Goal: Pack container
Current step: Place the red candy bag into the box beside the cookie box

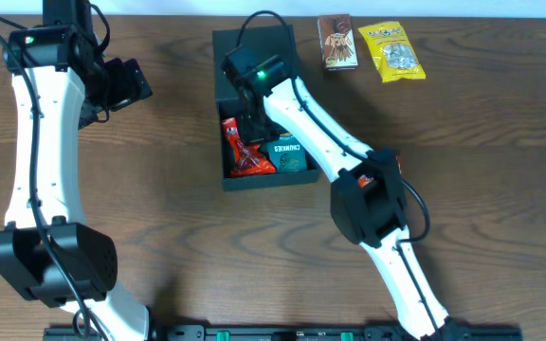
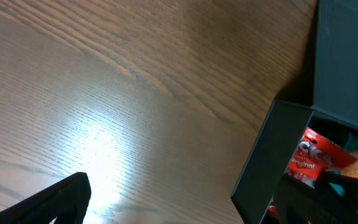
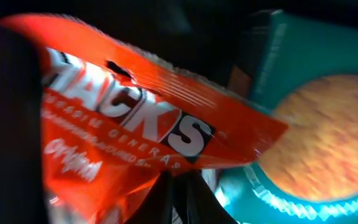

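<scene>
Matte dark container: rigid, probably light; take it by a wall rim. Right tool is inside it and left tool is apart. The left grips nothing; whether the right grips anything cannot be told.

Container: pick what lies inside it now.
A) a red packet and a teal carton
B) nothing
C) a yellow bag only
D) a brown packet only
A: overhead, a red packet and a teal carton lie inside the container; the yellow bag and brown packet sit outside it.
</scene>
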You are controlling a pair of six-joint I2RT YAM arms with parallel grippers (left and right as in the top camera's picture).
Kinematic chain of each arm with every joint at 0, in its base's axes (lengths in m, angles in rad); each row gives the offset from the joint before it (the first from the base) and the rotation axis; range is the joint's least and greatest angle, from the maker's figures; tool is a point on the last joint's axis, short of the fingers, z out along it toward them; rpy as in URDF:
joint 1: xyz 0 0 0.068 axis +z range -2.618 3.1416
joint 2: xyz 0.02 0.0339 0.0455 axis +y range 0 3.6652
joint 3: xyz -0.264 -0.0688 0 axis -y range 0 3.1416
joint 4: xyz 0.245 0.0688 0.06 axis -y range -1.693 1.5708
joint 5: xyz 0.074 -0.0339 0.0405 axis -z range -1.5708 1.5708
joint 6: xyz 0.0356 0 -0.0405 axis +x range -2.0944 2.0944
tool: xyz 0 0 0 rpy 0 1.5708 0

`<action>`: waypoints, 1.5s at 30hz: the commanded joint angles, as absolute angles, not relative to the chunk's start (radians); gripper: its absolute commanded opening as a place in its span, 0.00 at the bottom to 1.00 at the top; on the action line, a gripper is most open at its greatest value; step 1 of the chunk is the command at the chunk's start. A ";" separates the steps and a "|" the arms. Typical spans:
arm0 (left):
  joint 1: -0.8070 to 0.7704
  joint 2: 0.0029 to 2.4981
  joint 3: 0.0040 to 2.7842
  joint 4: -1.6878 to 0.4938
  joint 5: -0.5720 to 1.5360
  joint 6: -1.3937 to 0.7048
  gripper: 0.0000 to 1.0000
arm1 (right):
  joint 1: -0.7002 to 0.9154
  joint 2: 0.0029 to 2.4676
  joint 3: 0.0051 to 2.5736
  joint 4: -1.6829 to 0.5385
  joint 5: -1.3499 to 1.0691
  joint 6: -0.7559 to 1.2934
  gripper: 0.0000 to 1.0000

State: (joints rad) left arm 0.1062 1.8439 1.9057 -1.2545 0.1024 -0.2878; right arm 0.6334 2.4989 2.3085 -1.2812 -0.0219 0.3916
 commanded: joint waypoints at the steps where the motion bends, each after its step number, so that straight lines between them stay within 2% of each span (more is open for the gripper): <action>1: 0.103 1.844 1.904 -1.255 0.105 -0.292 0.95 | 0.646 2.532 2.295 -1.267 -0.034 0.361 0.09; 5: 0.103 1.844 1.905 -1.256 0.105 -0.292 0.95 | 0.648 2.559 2.295 -1.279 -0.034 0.361 0.09; 9: 0.103 1.844 1.904 -1.256 0.104 -0.292 0.95 | 0.648 2.569 2.297 -1.301 -0.034 0.343 0.01; 18: 0.103 1.844 1.904 -1.251 0.104 -0.292 0.95 | 0.648 2.440 2.411 -1.373 0.043 0.279 0.01; 27: 0.103 1.844 1.905 -1.250 0.104 -0.292 0.95 | 0.657 2.364 2.410 -1.410 -0.078 0.226 0.01; 41: 0.103 1.844 1.905 -1.248 0.104 -0.292 0.95 | 0.669 2.370 2.012 -1.173 -0.165 0.191 0.01; 45: 0.103 1.844 1.904 -1.248 0.104 -0.292 0.95 | 0.668 2.370 1.978 -1.151 -0.165 0.186 0.01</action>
